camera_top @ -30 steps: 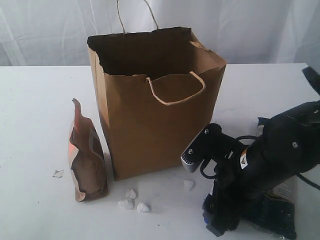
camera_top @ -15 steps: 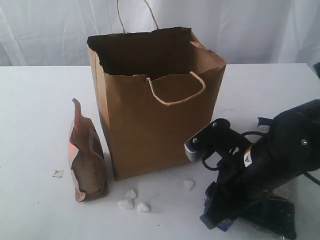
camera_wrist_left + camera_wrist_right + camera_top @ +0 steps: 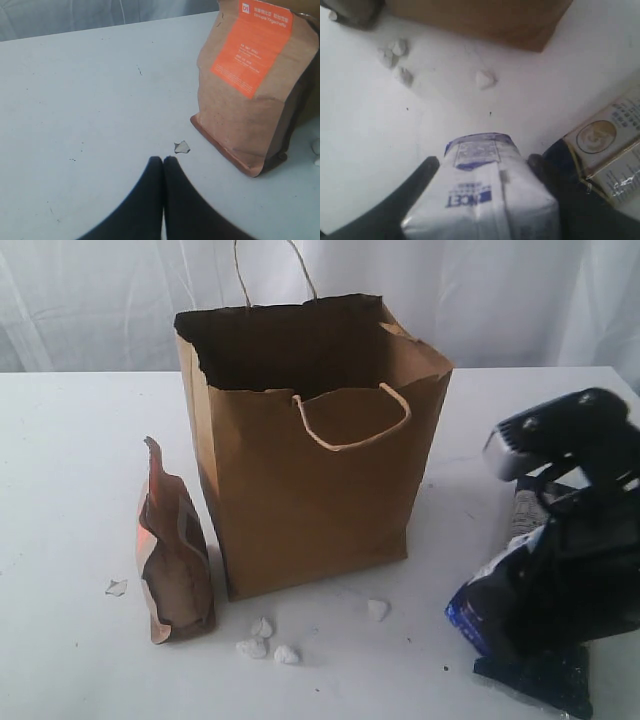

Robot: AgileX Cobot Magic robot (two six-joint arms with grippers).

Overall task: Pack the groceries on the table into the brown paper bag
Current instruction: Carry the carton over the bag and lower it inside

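Right hand (image 3: 482, 165) clamped across small white-blue carton (image 3: 480, 200) | light, thin-walled, crushable, I'd judge | grip mid-body flats gently | left hand (image 3: 163, 160) closed, empty

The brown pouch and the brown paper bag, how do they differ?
The brown paper bag is far taller and wider than the brown pouch. The bag gapes open, with a ragged rim and cord handles; the pouch is pinched shut, without handles. The pouch bears an orange label; the bag is plain. Both stand upright on the table.
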